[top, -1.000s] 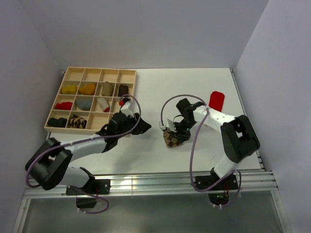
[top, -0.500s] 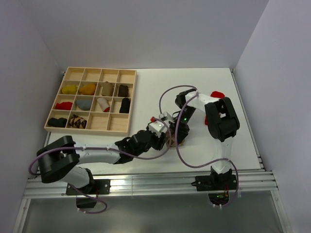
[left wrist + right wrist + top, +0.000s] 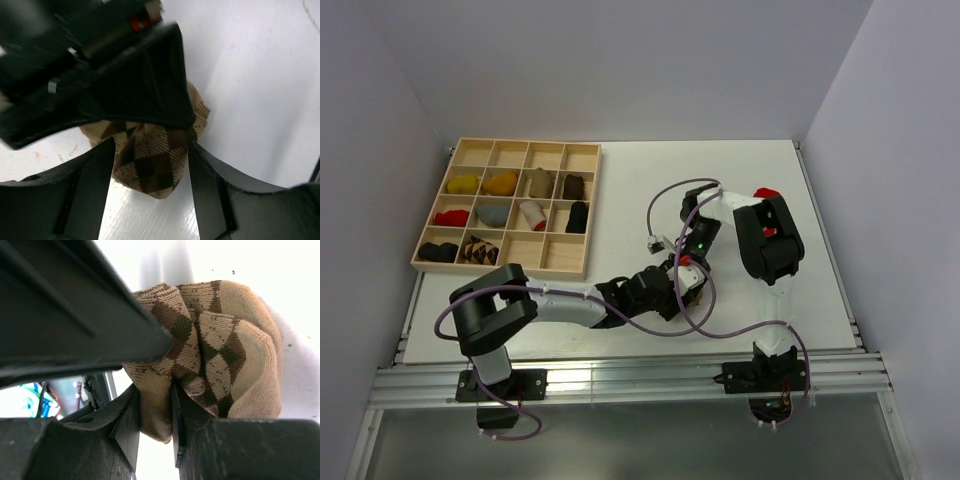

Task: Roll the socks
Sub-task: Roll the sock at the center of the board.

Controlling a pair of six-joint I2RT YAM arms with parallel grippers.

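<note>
The argyle sock [image 3: 150, 167] sits bunched on the desk [image 3: 620, 190] near mid-front, btwn the two arms. The right tool [image 3: 156, 407] is pinching a fold of it: fabric squeezed into the narrow gap btwn its two fingers [image 3: 125, 435], w/ the rest of the sock bulging out to one side in loose folds. The left tool [image 3: 151, 150] faces it from the opposite side, fingers spread wide, one on each side of the sock's lower end; can't tell if they touch the fabric. In the left wrist view the right tool's black body lies over the sock's upper part & hides it. From the top view the tools are right up against each other, sock mostly hidden under them. The red sock [image 3: 767, 194] lies on the desk at far right, partly behind the right arm, apart from both tools. The black sock [image 3: 577, 216] is in the wooden tray [image 3: 525, 141] at far left, right-hand column, third row from the back, w/ small bundles in nearby compartments
</note>
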